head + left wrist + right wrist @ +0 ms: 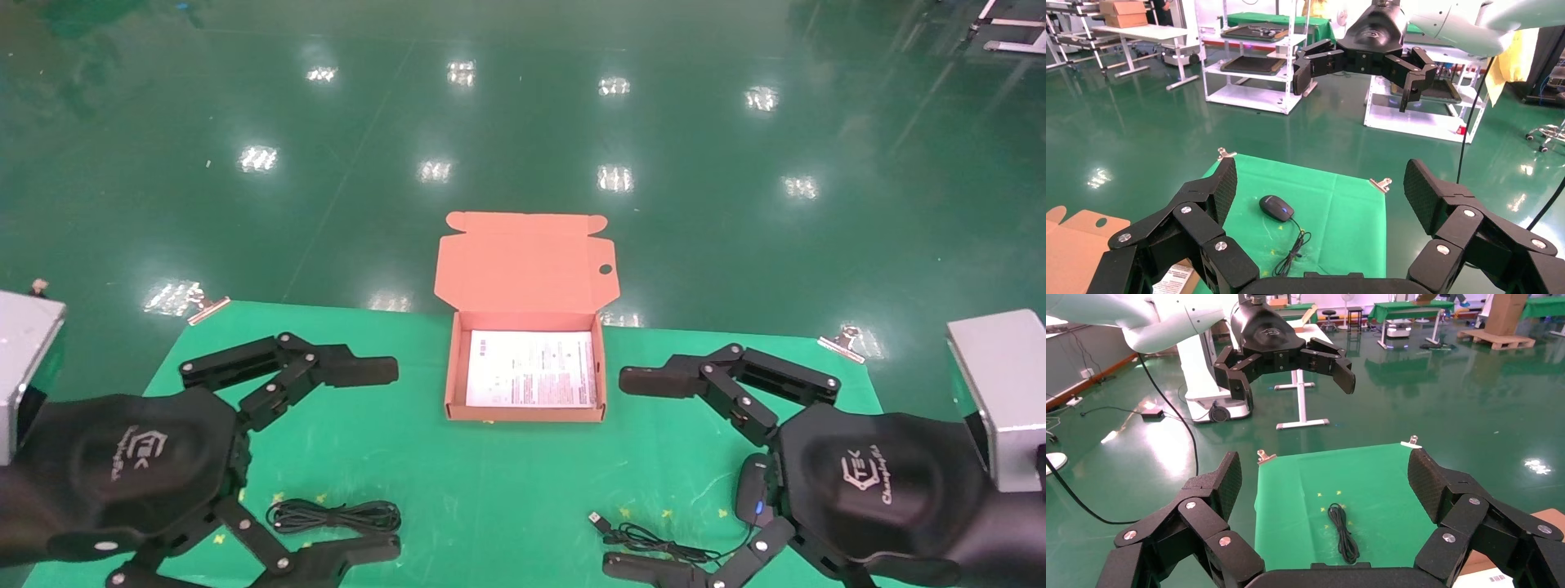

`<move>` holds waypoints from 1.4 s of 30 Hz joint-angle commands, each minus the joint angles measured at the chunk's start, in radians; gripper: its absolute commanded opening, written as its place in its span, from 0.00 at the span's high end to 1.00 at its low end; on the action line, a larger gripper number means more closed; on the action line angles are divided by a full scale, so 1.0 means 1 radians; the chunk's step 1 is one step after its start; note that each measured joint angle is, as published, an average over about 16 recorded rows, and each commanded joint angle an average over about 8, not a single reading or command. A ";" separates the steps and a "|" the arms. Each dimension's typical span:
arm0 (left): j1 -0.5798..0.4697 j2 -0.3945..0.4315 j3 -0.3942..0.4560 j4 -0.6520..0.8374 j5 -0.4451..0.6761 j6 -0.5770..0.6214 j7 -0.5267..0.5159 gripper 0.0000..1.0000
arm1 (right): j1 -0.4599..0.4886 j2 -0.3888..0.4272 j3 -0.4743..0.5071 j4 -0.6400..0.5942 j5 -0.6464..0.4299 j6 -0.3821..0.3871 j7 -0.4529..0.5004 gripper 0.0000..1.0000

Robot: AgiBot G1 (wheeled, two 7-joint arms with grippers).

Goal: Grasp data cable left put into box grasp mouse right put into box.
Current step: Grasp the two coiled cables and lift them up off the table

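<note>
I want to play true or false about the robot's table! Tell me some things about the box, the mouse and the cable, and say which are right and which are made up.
1. The box has its lid open. True.
2. The mouse is already in the box. False: it lies on the green mat, near the right claw.
3. The data cable lies on the mat by the left claw. True.
4. The left claw is holding the data cable. False: it is open and holds nothing.
5. The box has only a white printed sheet inside. True.
6. The right claw is shut. False: it is open.
</note>
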 commanded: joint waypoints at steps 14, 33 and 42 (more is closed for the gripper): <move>0.000 0.000 0.000 0.000 0.000 0.000 0.000 0.00 | 0.000 0.000 0.000 0.000 0.000 0.000 0.000 0.00; -0.104 0.010 0.091 -0.027 0.190 0.026 -0.036 0.00 | 0.145 0.019 -0.090 0.058 -0.247 -0.037 -0.011 0.00; -0.206 0.038 0.175 -0.045 0.372 0.040 -0.059 0.00 | 0.364 -0.028 -0.308 0.067 -0.511 -0.087 -0.043 0.00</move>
